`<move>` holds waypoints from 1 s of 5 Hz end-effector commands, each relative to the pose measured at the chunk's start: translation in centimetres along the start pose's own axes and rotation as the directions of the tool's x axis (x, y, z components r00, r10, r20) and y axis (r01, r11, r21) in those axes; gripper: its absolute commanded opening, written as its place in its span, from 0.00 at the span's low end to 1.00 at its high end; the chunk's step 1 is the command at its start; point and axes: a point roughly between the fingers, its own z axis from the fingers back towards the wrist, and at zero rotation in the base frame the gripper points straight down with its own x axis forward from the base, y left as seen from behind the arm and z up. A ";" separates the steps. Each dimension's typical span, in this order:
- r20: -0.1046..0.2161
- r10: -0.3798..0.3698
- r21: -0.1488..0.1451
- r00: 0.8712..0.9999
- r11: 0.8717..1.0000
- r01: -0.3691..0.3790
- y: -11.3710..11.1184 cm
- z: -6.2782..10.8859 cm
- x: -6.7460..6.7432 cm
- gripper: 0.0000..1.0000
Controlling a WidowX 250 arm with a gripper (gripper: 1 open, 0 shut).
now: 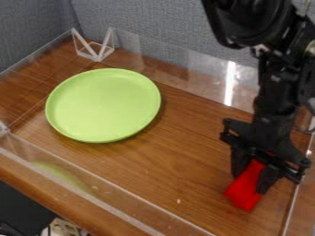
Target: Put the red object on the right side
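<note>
The red object is a bright red block at the right end of the wooden table, its lower end touching or nearly touching the surface. My black gripper comes down from above and is shut on the red object's upper end. The dark arm rises from it toward the top right. A round green plate lies flat on the left half of the table, well apart from the block.
A clear plastic wall runs around the table, close to the block at the right and front edges. A small wire stand sits at the back left corner. Bare wood lies between the plate and the block.
</note>
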 end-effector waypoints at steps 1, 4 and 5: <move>0.038 -0.065 0.016 0.997 0.998 0.065 1.1 -0.3 0.3 1.00; 0.078 -0.326 0.099 0.942 0.943 0.318 0.4 -1.4 0.3 1.00; 0.089 -0.363 0.134 0.927 0.927 0.350 0.3 -1.3 1.2 1.00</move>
